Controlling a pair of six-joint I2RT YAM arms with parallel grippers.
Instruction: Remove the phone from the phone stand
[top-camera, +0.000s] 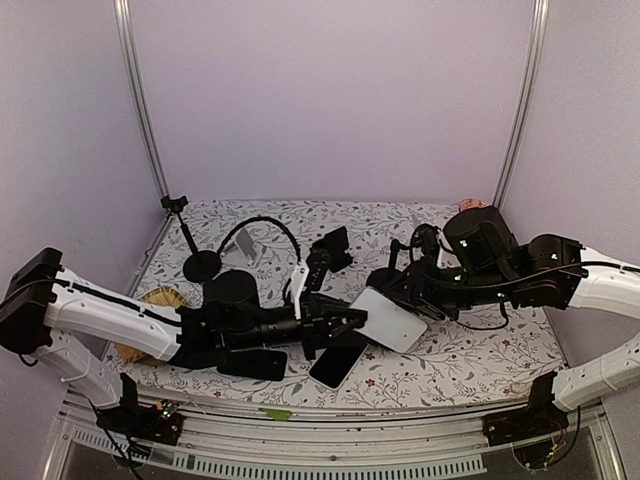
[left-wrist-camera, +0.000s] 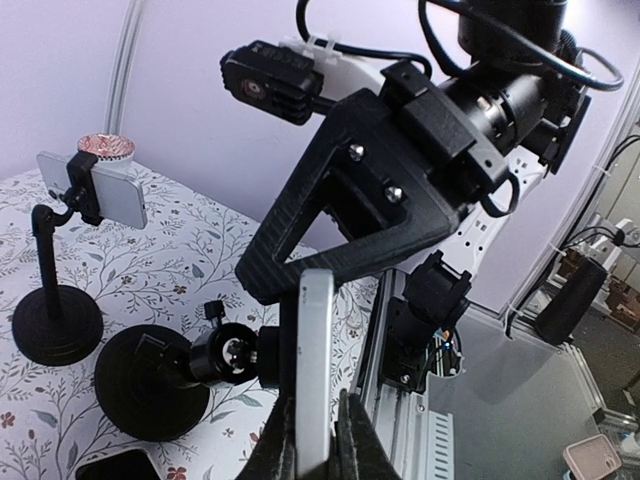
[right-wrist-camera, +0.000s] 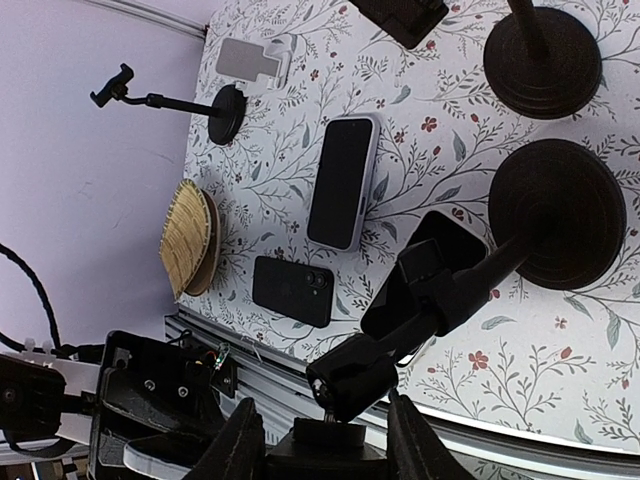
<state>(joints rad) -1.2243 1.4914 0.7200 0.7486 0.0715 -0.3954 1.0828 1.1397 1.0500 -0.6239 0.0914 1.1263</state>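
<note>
My left gripper (top-camera: 350, 322) is shut on the lower end of a white phone (top-camera: 392, 320), which it holds above the table. In the left wrist view the phone (left-wrist-camera: 315, 340) stands edge-on between my fingers (left-wrist-camera: 315, 440). The black phone stand (right-wrist-camera: 555, 215) has a round base on the table, and its arm rises toward my right gripper (right-wrist-camera: 330, 445). That gripper is shut on the stand's holder head. The stand (left-wrist-camera: 150, 385) and its ball joint show just behind the phone. My right gripper (top-camera: 402, 288) sits right beside the phone's far end. I cannot tell whether the phone still touches the holder.
A black phone (right-wrist-camera: 292, 290), a white-cased phone (right-wrist-camera: 343, 180) and another dark phone (top-camera: 335, 365) lie on the table. A second round stand (right-wrist-camera: 543, 50) carries a phone (left-wrist-camera: 95, 190). A thin-armed stand (top-camera: 185, 235), a white stand (top-camera: 248, 245) and a woven mat (top-camera: 160, 300) sit at left.
</note>
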